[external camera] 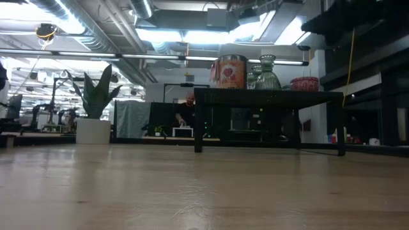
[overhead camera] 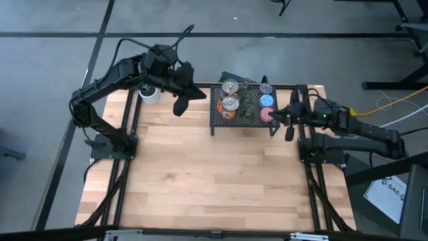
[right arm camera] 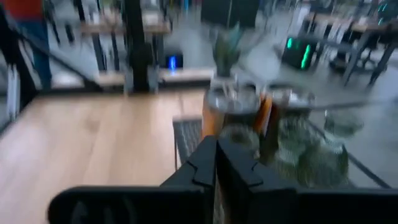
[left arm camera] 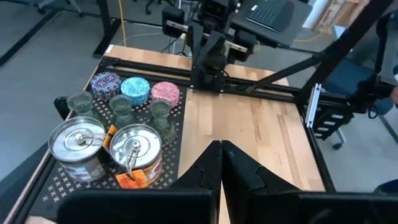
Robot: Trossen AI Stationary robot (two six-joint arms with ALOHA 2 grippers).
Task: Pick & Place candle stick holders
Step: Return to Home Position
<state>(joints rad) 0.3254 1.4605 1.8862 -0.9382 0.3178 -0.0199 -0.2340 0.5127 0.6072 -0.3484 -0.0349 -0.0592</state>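
The candle stick holders stand by their bases on the black mesh rack (overhead camera: 219,119) at the table's far middle. Two are silvery with orange accents (left arm camera: 134,149) (left arm camera: 74,142). Three are green glass (left arm camera: 120,106). The purple-speckled one (left arm camera: 104,83), the blue one (left arm camera: 135,89) and the pink one (left arm camera: 164,93) stand at the rack's right end. My left gripper (overhead camera: 195,95) hangs shut and empty above the table, just left of the rack; its fingers (left arm camera: 221,155) meet. My right gripper (overhead camera: 282,119) is shut and empty at the rack's right end (right arm camera: 216,152).
A green plant in a white pot (overhead camera: 150,94) stands at the far left, under my left arm; it also shows in the low view (external camera: 94,121). The rack stands on legs, with a gap beneath it (external camera: 268,121). Bare wooden tabletop (overhead camera: 214,174) stretches in front of it.
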